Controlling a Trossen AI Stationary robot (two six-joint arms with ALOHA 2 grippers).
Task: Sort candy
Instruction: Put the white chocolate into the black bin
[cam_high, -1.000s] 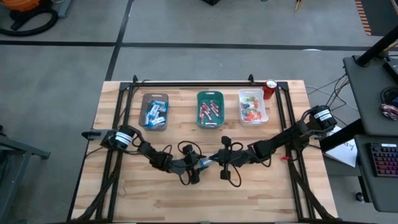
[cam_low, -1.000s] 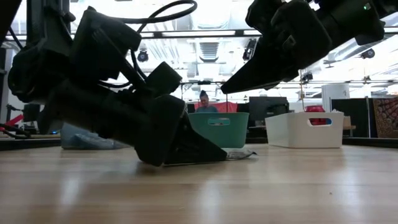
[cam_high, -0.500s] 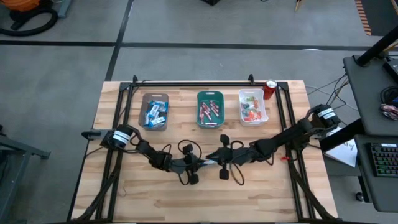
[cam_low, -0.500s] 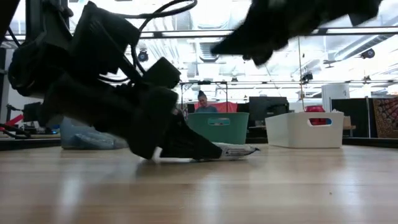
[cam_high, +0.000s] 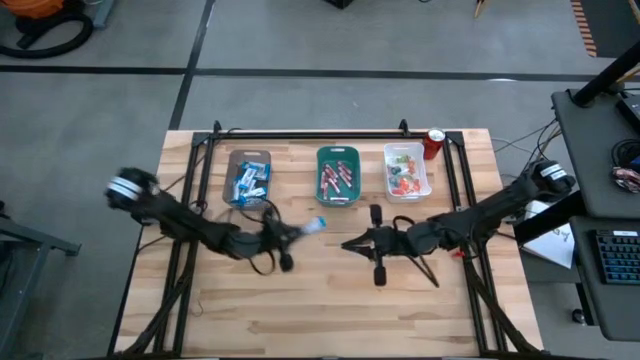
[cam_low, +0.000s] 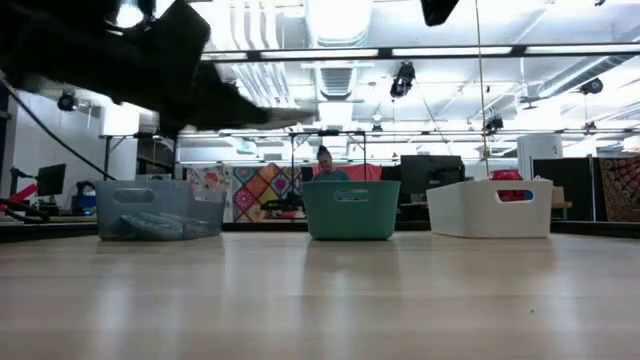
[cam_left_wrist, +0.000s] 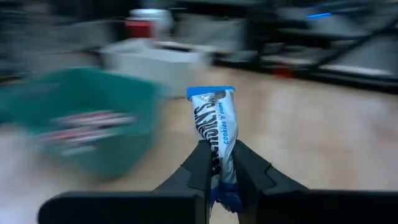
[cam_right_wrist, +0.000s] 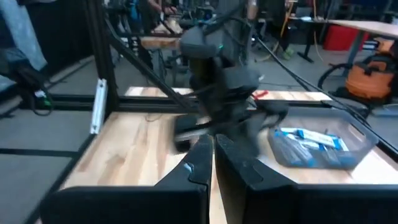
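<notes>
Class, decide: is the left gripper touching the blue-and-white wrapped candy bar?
Touching. The left wrist view shows the left gripper with both fingers pressed against the blue-and-white wrapped candy bar, lifted above the wooden table.

Left dark six-joint arm: reaches across the table toward its middle, gripper (cam_high: 300, 229) raised, its 2 fingers (cam_left_wrist: 200, 167) clamped on a blue-and-white wrapped candy bar (cam_left_wrist: 216, 129). Right dark arm: extended toward centre, gripper (cam_high: 350, 243) with fingers (cam_right_wrist: 200, 163) closed, empty.
</notes>
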